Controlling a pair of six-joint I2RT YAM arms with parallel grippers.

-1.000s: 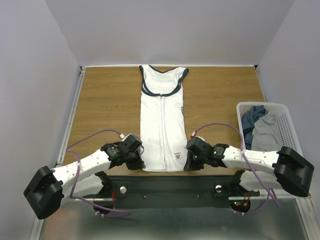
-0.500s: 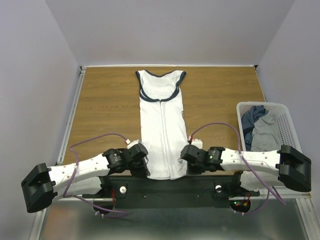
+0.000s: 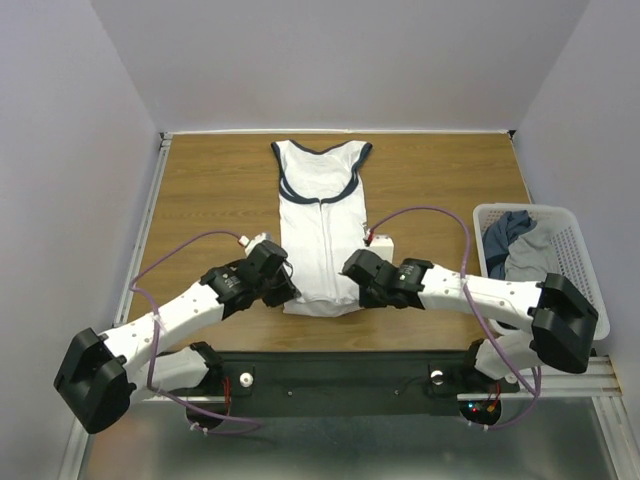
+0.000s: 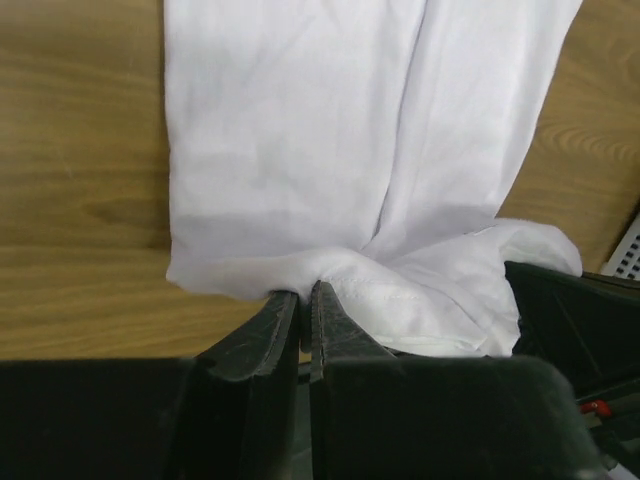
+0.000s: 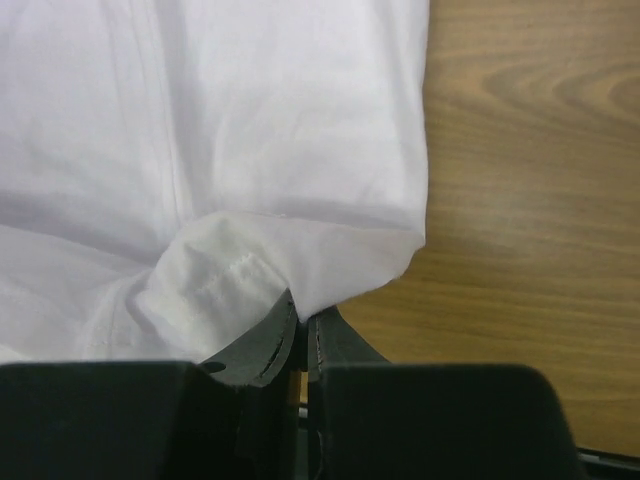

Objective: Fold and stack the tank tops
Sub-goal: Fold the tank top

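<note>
- Your left gripper (image 4: 300, 301) and right gripper (image 5: 302, 322) each pinch the white tank top (image 3: 320, 235) by its hem, hiding the corners.
- The basket (image 3: 580, 250) holds a bunched grey top (image 3: 530, 265) and a dark blue top (image 3: 505, 230).

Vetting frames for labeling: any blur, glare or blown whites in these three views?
Top external: sharp, evenly lit, no glare on the table; the white tank top shows its centre seam. Left wrist: cloth in focus with visible folds, the left gripper dark and low in detail near the lens. Right wrist: wood grain and hem crisp, the right gripper dark, a faint shadow under the raised fold.
</note>
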